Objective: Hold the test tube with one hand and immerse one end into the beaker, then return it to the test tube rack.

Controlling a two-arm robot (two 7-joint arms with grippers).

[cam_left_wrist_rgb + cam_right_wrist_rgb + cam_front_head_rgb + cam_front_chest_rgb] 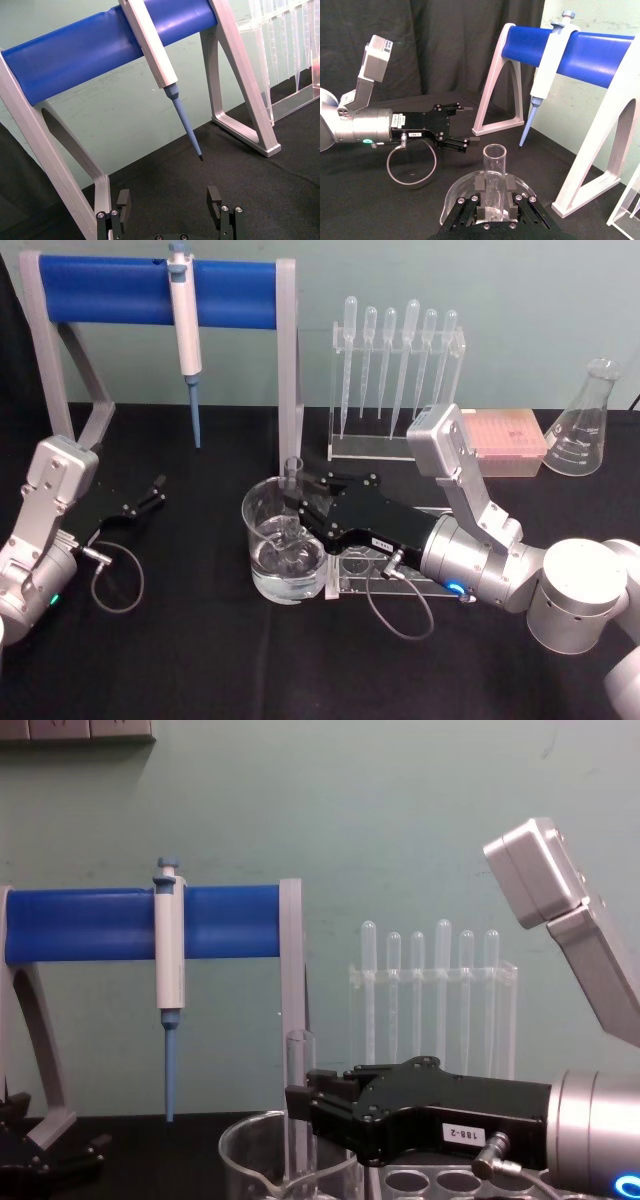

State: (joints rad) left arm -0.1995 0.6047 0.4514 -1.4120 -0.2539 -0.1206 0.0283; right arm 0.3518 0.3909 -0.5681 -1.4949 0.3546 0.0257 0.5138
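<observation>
The test tube (293,472) stands upright, its lower part down inside the beaker (262,540), which holds a little water. My right gripper (297,502) reaches in from the right and is shut on the tube just below its open rim. In the right wrist view the tube (494,167) rises between the black fingers (480,186), with the beaker rim (451,196) underneath. From the chest, the tube (299,1070) drops behind the beaker's wall (245,1160), held by the right gripper (300,1105). My left gripper (152,490) rests open at the far left (169,200).
A clear rack with round holes (352,578) lies under my right wrist beside the beaker. A blue-barred stand (150,290) holds a pipettor (185,330) behind. A pipette rack (395,370), pink tip box (505,440) and conical flask (585,420) line the back right.
</observation>
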